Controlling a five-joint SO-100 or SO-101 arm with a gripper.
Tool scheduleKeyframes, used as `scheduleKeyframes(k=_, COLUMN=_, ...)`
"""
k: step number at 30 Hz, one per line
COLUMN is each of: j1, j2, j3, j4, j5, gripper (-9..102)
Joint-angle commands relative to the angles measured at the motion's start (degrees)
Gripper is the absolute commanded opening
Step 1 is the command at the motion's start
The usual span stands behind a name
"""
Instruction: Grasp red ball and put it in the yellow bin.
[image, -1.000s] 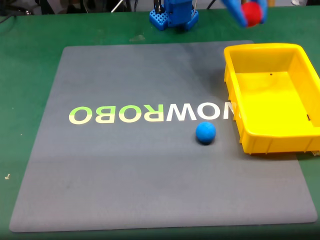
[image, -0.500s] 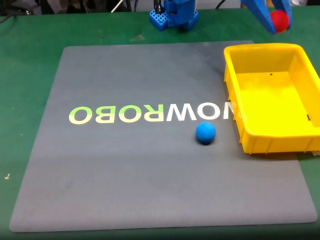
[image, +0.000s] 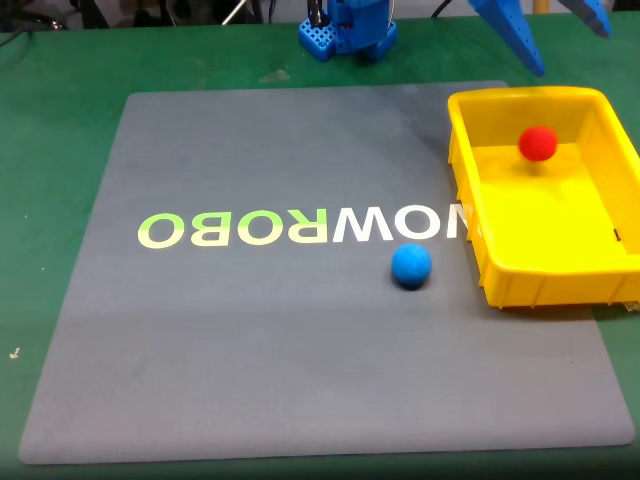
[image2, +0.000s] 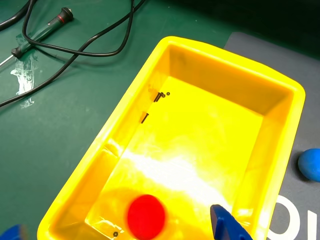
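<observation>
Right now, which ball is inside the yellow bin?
The red ball is inside the yellow bin. The blue ball sits outside on the grey mat.

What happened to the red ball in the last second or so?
The gripper carried the red ball rightward over the yellow bin, then opened and let it go; the ball is now inside the bin. The blue ball and bin stayed put.

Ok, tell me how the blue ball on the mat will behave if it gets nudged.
The blue ball is a smooth sphere on the flat grey mat, so it would likely roll freely. It probably weighs little, being small. It sits close to the yellow bin, whose wall may stop it.
</observation>
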Motion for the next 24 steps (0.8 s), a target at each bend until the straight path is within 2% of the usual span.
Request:
scheduleKeyframes(k=1, j1=2.2, j2=1.1, j3=-3.9, j4=-0.6, j5=-0.4, gripper=44)
scheduleKeyframes(k=9, j1=3.1, j2=3.4, j3=-3.9, j4=-0.3, j5=-0.4, gripper=45)
scheduleKeyframes(k=15, j1=4.3, j2=12.6, j3=0.1, j4=5.0, j5=0.9, gripper=41)
scheduleKeyframes(k=20, j1=8.2, j2=32.8, j3=18.1, j4=10.5, j5=1.8, gripper=28)
scheduleKeyframes(k=24, j1=13.2, j2=50.3, j3=33.3, j4=17.4, j5=1.4, gripper=7)
